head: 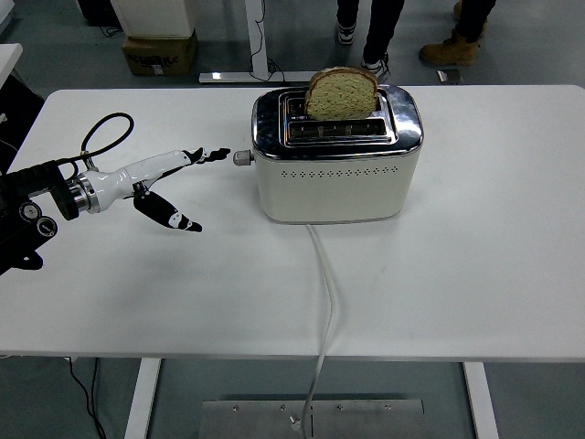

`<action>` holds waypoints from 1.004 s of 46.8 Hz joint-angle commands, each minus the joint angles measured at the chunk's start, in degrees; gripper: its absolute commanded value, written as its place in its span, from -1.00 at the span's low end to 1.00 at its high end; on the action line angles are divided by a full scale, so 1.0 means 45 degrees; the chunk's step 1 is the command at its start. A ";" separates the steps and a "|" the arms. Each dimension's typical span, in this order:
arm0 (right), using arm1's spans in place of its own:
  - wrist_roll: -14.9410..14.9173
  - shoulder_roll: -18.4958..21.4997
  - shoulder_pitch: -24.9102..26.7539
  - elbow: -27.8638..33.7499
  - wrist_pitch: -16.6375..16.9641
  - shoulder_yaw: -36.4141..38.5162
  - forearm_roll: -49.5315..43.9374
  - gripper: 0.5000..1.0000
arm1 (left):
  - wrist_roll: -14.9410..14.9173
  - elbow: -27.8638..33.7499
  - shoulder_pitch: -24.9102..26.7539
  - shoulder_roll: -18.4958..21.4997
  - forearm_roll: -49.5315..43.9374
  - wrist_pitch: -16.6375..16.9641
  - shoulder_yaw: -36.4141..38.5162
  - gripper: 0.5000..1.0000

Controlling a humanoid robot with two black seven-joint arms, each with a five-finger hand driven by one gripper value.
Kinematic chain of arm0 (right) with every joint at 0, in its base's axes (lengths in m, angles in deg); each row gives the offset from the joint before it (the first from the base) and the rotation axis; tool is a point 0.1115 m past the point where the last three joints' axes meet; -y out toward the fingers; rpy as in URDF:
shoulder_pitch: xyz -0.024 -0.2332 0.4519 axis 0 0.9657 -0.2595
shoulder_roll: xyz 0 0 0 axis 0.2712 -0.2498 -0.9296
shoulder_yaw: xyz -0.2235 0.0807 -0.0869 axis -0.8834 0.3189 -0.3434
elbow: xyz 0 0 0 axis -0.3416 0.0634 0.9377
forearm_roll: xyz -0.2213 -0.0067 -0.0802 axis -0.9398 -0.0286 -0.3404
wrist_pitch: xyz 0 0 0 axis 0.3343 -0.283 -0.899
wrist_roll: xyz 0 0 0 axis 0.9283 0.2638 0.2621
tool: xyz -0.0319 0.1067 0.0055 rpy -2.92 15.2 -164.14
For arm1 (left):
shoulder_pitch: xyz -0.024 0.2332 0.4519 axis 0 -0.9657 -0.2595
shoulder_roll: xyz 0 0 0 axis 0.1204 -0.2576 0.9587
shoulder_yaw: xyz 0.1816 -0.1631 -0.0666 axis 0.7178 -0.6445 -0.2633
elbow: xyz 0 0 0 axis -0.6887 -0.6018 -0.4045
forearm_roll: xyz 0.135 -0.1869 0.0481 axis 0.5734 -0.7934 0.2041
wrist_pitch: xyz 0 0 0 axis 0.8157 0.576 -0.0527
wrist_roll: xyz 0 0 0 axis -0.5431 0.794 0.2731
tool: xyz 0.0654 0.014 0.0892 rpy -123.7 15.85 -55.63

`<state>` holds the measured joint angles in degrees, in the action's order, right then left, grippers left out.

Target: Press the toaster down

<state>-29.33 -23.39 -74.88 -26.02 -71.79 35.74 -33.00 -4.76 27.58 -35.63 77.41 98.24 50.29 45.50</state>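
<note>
Fingers (206, 155) of your left hand (164, 178) are spread and hold nothing: the upper ones stretch out level toward the toaster (336, 155), and the thumb (174, 214) angles down toward the white table (475, 265). Your fingertips sit just beside the small grey lever knob (242, 157) that sticks out from the toaster's left end, with a narrow gap between them and no contact that you can make out. Your left arm (55, 197) comes in from the left edge, with a black cable loop (102, 134) arching over its wrist.

You have the cream, chrome-topped two-slot toaster standing upright on the far middle of the table. One slice of bread (342, 92) stands in the rear slot, most of it above the chrome. A row of small vent holes runs along the near side; no brand or writing on the toaster is readable. Its white cord (326, 302) runs from the near side over the table's near edge.

Beyond the table a cardboard box (159, 51) on the floor carries dark print too blurred to read, and a person's legs (373, 26) and tan boots (450, 48) show at the top.
</note>
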 commanded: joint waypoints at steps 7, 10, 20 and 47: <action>0.0000 0.0000 0.0000 0.0008 0.0000 0.0010 -0.0005 1.00 | -0.0031 -0.0038 0.0000 -0.0266 0.0000 0.0040 -0.0001 1.00; 0.0000 0.0000 0.0000 -0.0011 0.0000 0.0010 -0.0005 1.00 | -0.0031 -0.0057 0.0000 -0.0305 -0.0059 0.0040 -0.0001 1.00; 0.0000 0.0000 0.0000 0.0008 0.0000 -0.0010 0.0014 1.00 | -0.0031 -0.0135 -0.0058 -0.0325 -0.0059 0.0040 -0.0001 1.00; 0.0000 0.0000 0.0000 0.0008 0.0000 -0.0010 0.0014 0.99 | -0.0070 -0.0643 -0.0175 -0.0715 -0.0078 0.0021 0.0038 1.00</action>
<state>-29.33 -23.39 -74.88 -26.02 -71.79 35.73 -32.99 -5.05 25.12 -36.31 74.53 97.89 50.39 45.66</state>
